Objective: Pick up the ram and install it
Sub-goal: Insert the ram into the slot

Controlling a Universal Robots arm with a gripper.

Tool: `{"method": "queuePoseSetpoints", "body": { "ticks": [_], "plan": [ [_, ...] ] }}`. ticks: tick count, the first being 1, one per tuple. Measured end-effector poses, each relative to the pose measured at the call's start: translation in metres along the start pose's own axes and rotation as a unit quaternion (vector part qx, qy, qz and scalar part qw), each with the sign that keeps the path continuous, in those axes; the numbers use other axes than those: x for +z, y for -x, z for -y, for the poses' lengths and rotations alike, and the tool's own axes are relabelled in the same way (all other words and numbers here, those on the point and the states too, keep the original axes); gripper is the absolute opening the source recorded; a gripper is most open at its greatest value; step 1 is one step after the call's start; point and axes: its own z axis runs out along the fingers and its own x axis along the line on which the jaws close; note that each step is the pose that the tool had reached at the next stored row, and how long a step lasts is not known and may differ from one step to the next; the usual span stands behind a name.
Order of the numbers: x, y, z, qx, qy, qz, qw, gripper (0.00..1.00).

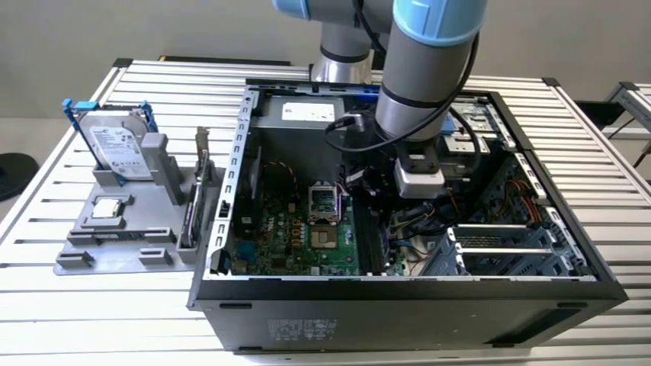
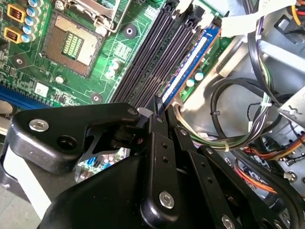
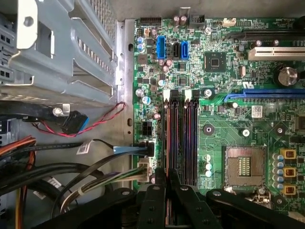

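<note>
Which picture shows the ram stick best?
The second wrist view: the ram shows its long blue side, standing in a slot by the gripper. The first wrist view sees it edge-on; the exterior view barely shows it.

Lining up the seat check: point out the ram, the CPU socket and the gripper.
ram point(image 2: 190, 67), second wrist view: its blue long edge, standing in the slot.
CPU socket point(image 3: 244, 165), first wrist view: the pin field's middle.
gripper point(image 2: 159, 112), second wrist view: midway between its fingertips, at the ram's near end.
</note>
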Motion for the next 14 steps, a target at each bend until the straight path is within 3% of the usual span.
{"method": "queuePoseSetpoints", "body": {
  "ticks": [14],
  "plan": [
    [0.0033, 0.0003, -0.0037, 0.0, 0.0001, 0.0, 1.0, 0.0]
  ]
}}
